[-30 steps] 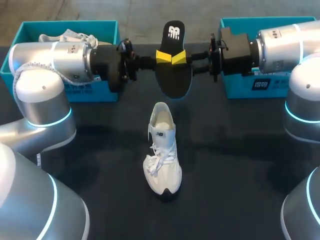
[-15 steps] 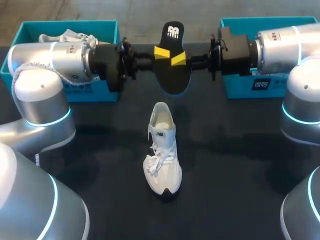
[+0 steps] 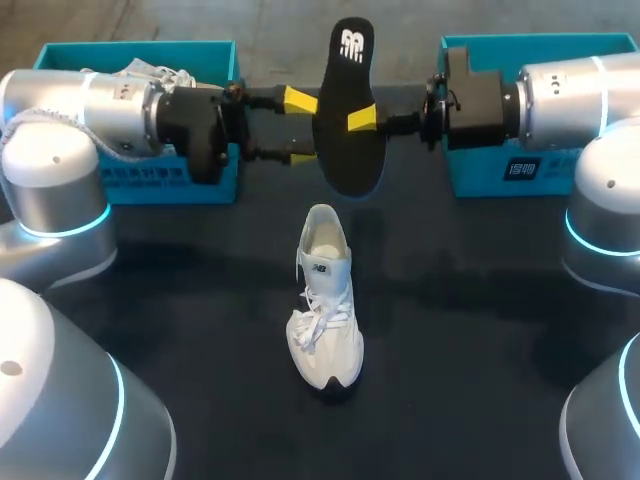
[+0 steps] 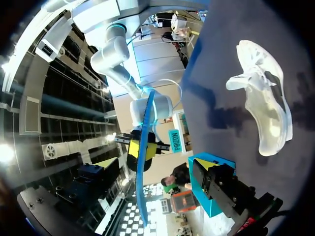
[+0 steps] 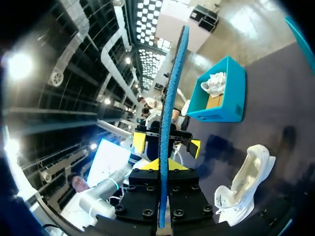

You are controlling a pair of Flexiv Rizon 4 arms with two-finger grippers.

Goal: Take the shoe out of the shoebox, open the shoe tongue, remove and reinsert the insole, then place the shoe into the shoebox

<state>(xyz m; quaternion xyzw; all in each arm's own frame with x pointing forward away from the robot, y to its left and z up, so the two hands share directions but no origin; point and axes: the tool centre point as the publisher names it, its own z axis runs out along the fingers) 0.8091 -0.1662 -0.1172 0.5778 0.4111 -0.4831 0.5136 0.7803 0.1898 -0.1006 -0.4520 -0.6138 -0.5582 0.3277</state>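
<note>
The dark table (image 3: 480, 330) carries everything. My left arm (image 3: 90, 110) lies along the far edge from the left side. My right arm (image 3: 580, 95) lies along it from the right, and the two meet head-on at the far middle.

A teal shoebox (image 3: 60, 60) stands at the far left corner with a white spare shoe (image 3: 150, 72) inside. A second teal box (image 3: 500, 45) stands at the far right corner, partly hidden by the right arm.

The white shoe (image 3: 325, 300) stands on its sole in the middle of the table, well apart from both boxes. Its toe points to the near edge and its heel opening to the far edge, with the laces loose on top.

The black insole (image 3: 348, 120) is out of the shoe, held in the air above the far middle of the table between the boxes. It lies roughly flat, the end with the white mark toward the far edge.

The right pincer (image 3: 360, 119) is clenched on the insole's middle, one finger on each face. The left pincer (image 3: 300, 128) is released. Its yellow fingers are spread wide on either side of the insole's edge, and neither face looks touched.
</note>
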